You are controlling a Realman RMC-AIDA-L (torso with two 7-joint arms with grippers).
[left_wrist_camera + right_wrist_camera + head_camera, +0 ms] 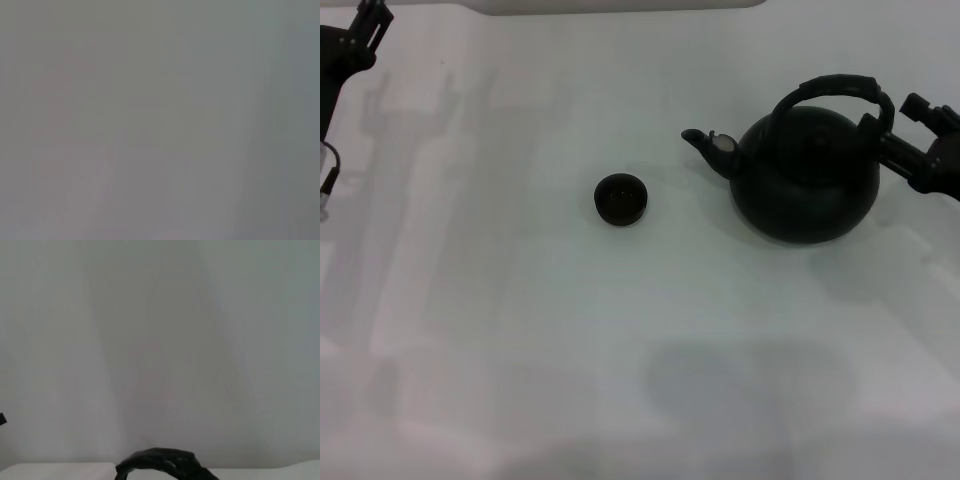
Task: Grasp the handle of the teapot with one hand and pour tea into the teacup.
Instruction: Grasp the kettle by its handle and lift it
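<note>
The black teapot (807, 178) stands upright on the white table at the right, its spout (705, 143) with a pale spot pointing left toward the teacup. The small dark teacup (621, 198) sits near the middle, well apart from the spout. The arched handle (835, 88) spans the pot's top; part of the handle (160, 463) also shows in the right wrist view. My right gripper (885, 135) is at the handle's right end, touching or very close to it. My left gripper (365, 28) is parked at the far left. No tea is visible.
The white table (620, 350) stretches out on all sides of the cup and pot. A pale edge (620, 5) runs along the back. The left wrist view shows only a blank grey surface.
</note>
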